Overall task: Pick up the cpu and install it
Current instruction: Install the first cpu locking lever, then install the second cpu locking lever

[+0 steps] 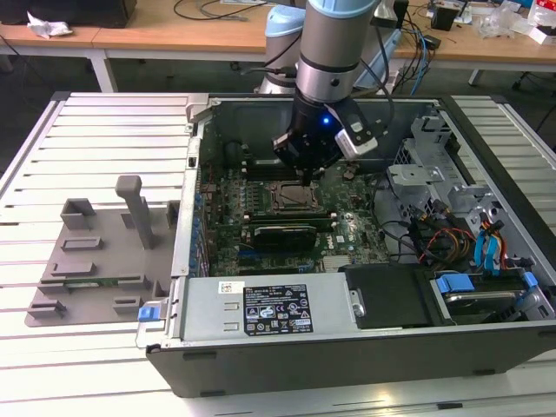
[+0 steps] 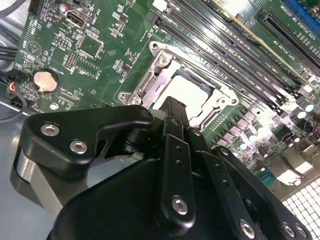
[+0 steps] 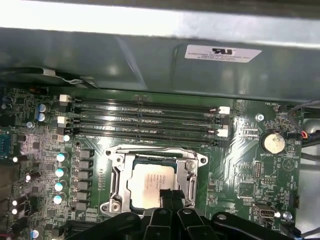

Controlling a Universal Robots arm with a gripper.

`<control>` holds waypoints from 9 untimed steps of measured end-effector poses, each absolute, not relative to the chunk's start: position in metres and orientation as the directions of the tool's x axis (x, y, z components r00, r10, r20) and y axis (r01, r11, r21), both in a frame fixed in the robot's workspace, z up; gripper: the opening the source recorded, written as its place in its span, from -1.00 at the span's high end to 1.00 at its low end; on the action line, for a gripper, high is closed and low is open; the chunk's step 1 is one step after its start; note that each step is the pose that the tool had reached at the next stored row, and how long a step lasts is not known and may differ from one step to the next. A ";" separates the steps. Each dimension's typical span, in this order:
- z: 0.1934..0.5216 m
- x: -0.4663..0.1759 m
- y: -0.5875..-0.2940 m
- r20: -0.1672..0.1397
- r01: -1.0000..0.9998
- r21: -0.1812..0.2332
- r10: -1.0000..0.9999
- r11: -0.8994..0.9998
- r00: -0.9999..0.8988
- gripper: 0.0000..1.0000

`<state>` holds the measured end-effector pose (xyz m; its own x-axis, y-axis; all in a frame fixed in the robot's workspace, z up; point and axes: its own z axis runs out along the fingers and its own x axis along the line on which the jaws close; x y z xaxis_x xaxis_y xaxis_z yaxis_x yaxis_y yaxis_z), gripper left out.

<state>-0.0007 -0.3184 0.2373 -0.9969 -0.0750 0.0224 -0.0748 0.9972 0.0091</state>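
Observation:
The cpu (image 3: 147,182), a pale silver square chip, lies flat inside the metal-framed socket (image 3: 116,175) on the green motherboard (image 3: 240,170). In the second wrist view the cpu (image 2: 189,90) shows just beyond the black fingertips. My gripper (image 3: 170,196) hangs right over the chip's near edge with its fingers pressed together and nothing between them. From the exterior view, the gripper (image 1: 306,178) is low inside the open computer case, directly above the socket (image 1: 291,196). Whether the tips touch the chip I cannot tell.
Memory slots (image 3: 145,117) run beside the socket. A coin battery (image 3: 273,142) sits on the board. The case (image 1: 261,308) holds a power supply, a drive cage (image 1: 434,165) and cables on the exterior view's right. A grey fixture plate (image 1: 95,261) with posts lies on the exterior view's left.

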 end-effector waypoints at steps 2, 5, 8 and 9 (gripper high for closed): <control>0.238 -0.001 -0.318 0.022 -0.075 0.009 -0.075 0.997 -0.997 0.79; 0.238 -0.001 -0.319 0.022 -0.075 0.009 -0.075 0.997 -0.997 0.79; 0.238 -0.001 -0.319 0.022 -0.075 0.009 -0.075 0.997 -0.997 0.79; 0.238 -0.001 -0.319 0.022 -0.075 0.009 -0.075 0.997 -0.997 0.79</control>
